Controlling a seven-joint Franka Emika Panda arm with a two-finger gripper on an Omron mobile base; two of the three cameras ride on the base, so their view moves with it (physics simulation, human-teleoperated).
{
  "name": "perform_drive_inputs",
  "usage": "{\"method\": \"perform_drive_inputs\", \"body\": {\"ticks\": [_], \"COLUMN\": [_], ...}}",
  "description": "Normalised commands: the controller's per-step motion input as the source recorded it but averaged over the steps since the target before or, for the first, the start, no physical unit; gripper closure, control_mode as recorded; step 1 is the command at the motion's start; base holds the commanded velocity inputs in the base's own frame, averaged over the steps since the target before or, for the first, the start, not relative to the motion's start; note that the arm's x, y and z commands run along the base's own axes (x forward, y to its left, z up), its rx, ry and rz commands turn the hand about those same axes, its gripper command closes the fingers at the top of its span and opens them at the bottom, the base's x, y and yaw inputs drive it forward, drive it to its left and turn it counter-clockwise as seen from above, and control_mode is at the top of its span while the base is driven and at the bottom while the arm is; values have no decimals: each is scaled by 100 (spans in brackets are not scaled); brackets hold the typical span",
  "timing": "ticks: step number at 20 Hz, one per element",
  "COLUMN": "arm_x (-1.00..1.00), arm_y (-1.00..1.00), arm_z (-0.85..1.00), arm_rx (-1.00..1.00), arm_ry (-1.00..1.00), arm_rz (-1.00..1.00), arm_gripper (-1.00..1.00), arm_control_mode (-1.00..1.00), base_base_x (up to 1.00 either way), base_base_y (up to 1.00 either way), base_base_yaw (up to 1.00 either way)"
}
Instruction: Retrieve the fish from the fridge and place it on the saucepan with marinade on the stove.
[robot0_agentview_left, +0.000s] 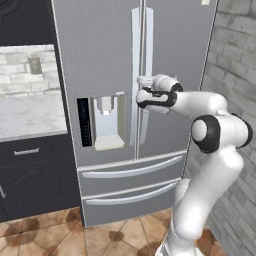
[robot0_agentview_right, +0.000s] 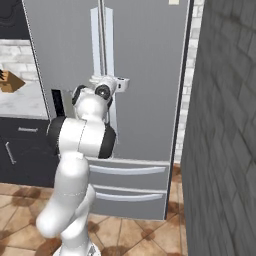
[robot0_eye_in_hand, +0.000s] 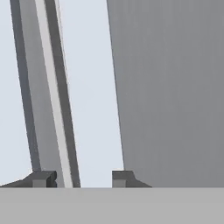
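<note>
The gripper (robot0_eye_in_hand: 83, 178) stands open, its two small dark blocky finger tips spread apart with a pale bar handle (robot0_eye_in_hand: 89, 87) of the fridge (robot0_agentview_left: 100, 60) running up between them. Neither tip is shown pressing on the bar; whether they touch it cannot be told. In the left base view the gripper (robot0_agentview_left: 142, 81) sits right at the two long handles where the French doors meet, and the right base view shows it (robot0_agentview_right: 121, 84) at the right door's handle.

The fridge is tall, flat-faced brushed grey steel with a fine vertical grain. Both upper doors are shut, their seam a thin dark line between the pale bars. A recessed water dispenser (robot0_agentview_left: 107, 122) is set in the left door, below and left of the gripper. Under the doors lie two wide drawers (robot0_agentview_left: 131, 186) with curved bar pulls, also shut.

A rough grey brick wall (robot0_agentview_right: 220, 130) stands close on the fridge's right side, leaving little room there. Left of the fridge are a white marble counter (robot0_agentview_left: 27, 115) and dark cabinets (robot0_agentview_left: 35, 175). Brown tile floor (robot0_agentview_left: 60, 235) lies open in front of the fridge. The fish cannot be seen with the doors shut.
</note>
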Motion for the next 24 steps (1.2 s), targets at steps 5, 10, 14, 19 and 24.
{"method": "perform_drive_inputs", "body": {"ticks": [5,10,14,19,24], "arm_x": [85,39,-9,-81,-100], "arm_y": [0,1,-6,-84,-100], "arm_z": [-22,-3,0,0,0], "arm_rx": [0,0,0,0,3], "arm_ry": [0,5,0,11,16], "arm_rz": [1,0,0,-14,-36], "arm_gripper": [100,100,100,100,100], "arm_control_mode": [-100,-100,-100,-100,-100], "base_base_x": [0,0,0,0,0], "base_base_y": [0,0,0,0,0], "base_base_yaw": [0,0,0,0,0]}}
